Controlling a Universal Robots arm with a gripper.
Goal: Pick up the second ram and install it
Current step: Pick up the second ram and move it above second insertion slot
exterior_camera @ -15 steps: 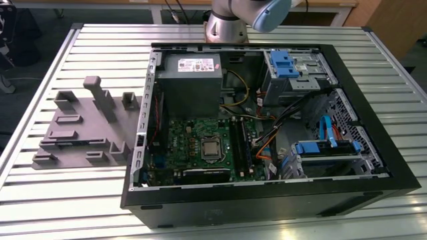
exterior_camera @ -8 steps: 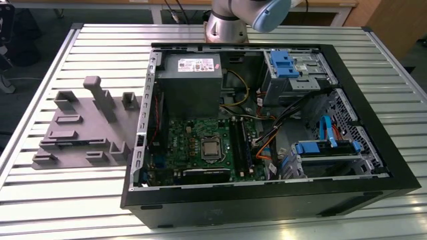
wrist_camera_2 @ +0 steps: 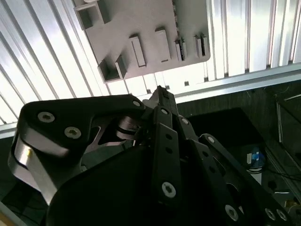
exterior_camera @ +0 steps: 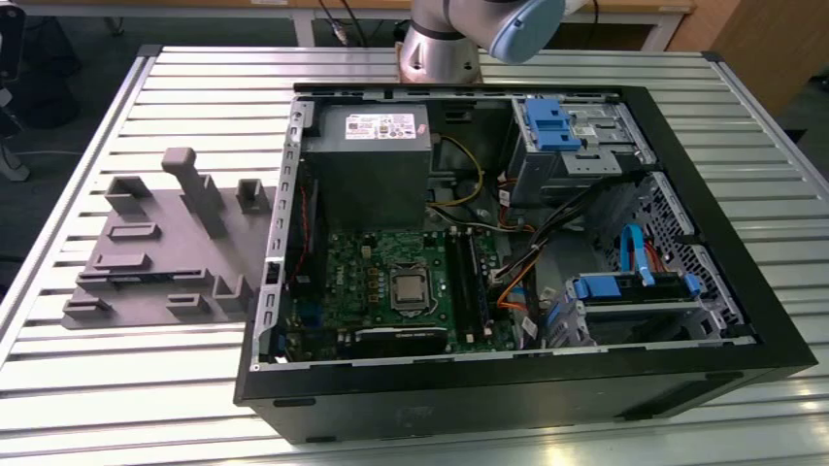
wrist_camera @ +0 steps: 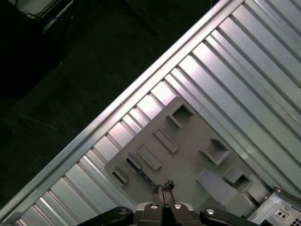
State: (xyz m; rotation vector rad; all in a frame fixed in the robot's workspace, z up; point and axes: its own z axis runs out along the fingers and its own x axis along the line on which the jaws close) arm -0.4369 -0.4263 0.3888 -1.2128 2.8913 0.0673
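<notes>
Claw (wrist_camera: 163,187), first wrist view: fingertips pressed together with nothing between them, hanging high over the grey holder (wrist_camera: 188,155) and well apart from it. Ram (wrist_camera_2: 179,49), second wrist view: what appears to be the thin dark stick stands on edge in a narrow slot near a corner of the holder. A similar slot sits just beside it, and I cannot tell whether that one is filled. Exterior view: the holder lies flat on the slatted table (exterior_camera: 116,388) at the exterior view's left, just beside the open case (exterior_camera: 518,393), which lies on its side. Motherboard (exterior_camera: 388,282): faces up inside the case, with long black slots (exterior_camera: 463,277) running beside the processor socket (exterior_camera: 411,288). Arm (exterior_camera: 518,24): stands at the far side of the case.
</notes>
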